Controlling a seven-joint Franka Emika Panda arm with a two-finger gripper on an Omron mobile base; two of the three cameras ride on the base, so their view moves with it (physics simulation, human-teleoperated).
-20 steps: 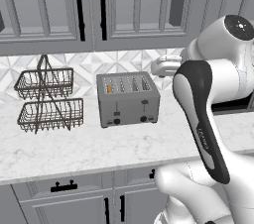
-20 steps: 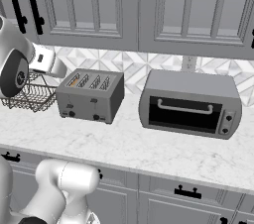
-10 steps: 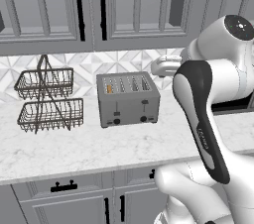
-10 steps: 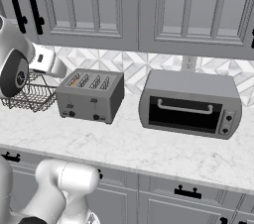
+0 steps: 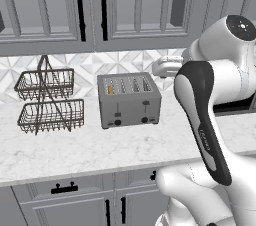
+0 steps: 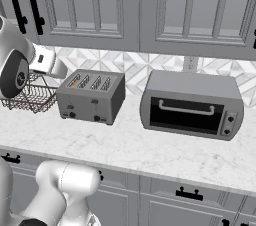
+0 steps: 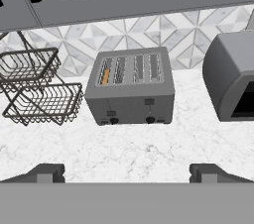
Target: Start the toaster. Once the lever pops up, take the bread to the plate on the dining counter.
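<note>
The toaster [image 5: 129,101] [image 6: 90,98] [image 7: 131,89] stands on the marble worktop against the tiled wall, with its levers and knobs facing me. The bread [image 5: 110,89] [image 6: 74,81] [image 7: 105,77] sits low in the leftmost slot, so only its golden top edge shows. My gripper [image 7: 127,172] hovers open in front of and above the toaster, well apart from it. Its fingertips [image 7: 47,172] stand wide with nothing between them. The plate and the dining counter are out of view.
A two-tier wire basket rack [image 5: 47,102] [image 7: 34,86] stands left of the toaster. To the toaster's right is a grey toaster oven [image 6: 192,105] [image 7: 230,77]. Grey wall cabinets [image 5: 90,5] hang above. Bare marble worktop [image 5: 100,145] lies in front.
</note>
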